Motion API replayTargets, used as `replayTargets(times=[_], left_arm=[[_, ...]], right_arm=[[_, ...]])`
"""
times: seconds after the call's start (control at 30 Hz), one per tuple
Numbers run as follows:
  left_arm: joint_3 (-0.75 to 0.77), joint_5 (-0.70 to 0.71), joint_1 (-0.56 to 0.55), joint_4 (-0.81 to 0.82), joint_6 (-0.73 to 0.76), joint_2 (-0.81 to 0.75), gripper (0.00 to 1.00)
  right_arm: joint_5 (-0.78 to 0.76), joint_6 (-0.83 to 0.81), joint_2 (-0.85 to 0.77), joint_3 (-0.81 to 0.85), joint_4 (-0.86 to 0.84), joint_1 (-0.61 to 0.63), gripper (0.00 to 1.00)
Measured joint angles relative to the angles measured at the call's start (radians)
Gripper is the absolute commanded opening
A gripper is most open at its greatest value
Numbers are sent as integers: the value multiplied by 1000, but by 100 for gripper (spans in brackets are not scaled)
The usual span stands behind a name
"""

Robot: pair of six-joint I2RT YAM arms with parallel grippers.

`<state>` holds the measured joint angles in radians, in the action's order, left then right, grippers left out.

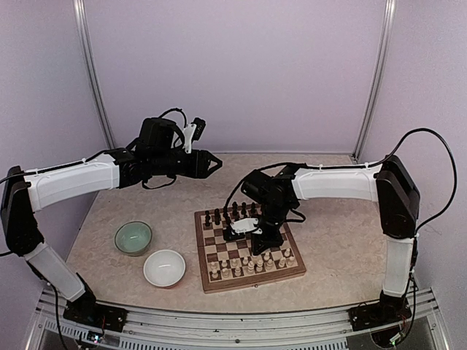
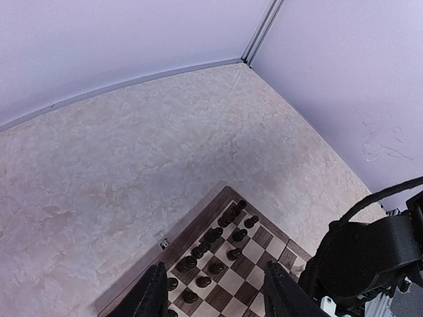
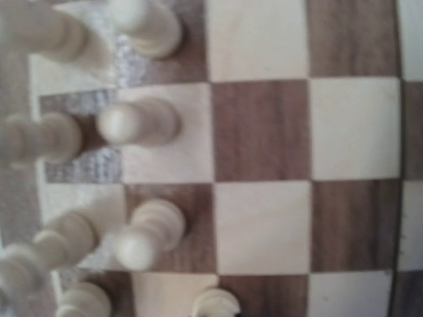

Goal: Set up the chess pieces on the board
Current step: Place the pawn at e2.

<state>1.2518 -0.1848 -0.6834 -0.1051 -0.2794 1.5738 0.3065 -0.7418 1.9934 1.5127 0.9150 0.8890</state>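
The board (image 1: pixel 213 243) lies flat on the table (image 1: pixel 343 240), about in the middle, a bit toward the near edge. The dark pieces (image 1: pixel 225 216) stand in two rows along the far side of the board. The light pieces (image 1: pixel 252 265) stand in rows along the near side. The right gripper (image 1: pixel 267 235) hangs low over the middle squares, between the dark pieces and the light pieces, and it points down. Its own camera is very close to the board. That view is blurry and shows light pieces standing on squares at the left, with plain brown and cream squares to the right. Its fingers are nearly closed, and most likely they pinch something. The left gripper (image 1: pixel 216 165) is up high, past the far left corner of the board and well apart from it, and it points to the right. Its fingers (image 2: pixel 151 298) are about half open. In the left wrist view the far part of the board, with the dark pieces on it, shows in the gap between them, far below. A green bowl (image 1: pixel 133 238) sits on the table to the left of the board. A white bowl (image 1: pixel 164 267) sits just beside it, closer to the near edge and closer to the board. Both bowls are apart from the board.
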Motion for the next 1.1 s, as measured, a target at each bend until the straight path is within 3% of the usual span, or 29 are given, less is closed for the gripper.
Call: replayTargets(times=[0.67, 0.97, 1.1], left_arm=[[0, -10, 0, 0, 0, 2, 50], [0, -11, 0, 0, 0, 2, 50], [0, -13, 0, 0, 0, 2, 50]], right_arm=[[16, -10, 0, 0, 43, 21, 9], [18, -13, 4, 0, 43, 29, 24], [17, -16, 4, 0, 42, 29, 26]])
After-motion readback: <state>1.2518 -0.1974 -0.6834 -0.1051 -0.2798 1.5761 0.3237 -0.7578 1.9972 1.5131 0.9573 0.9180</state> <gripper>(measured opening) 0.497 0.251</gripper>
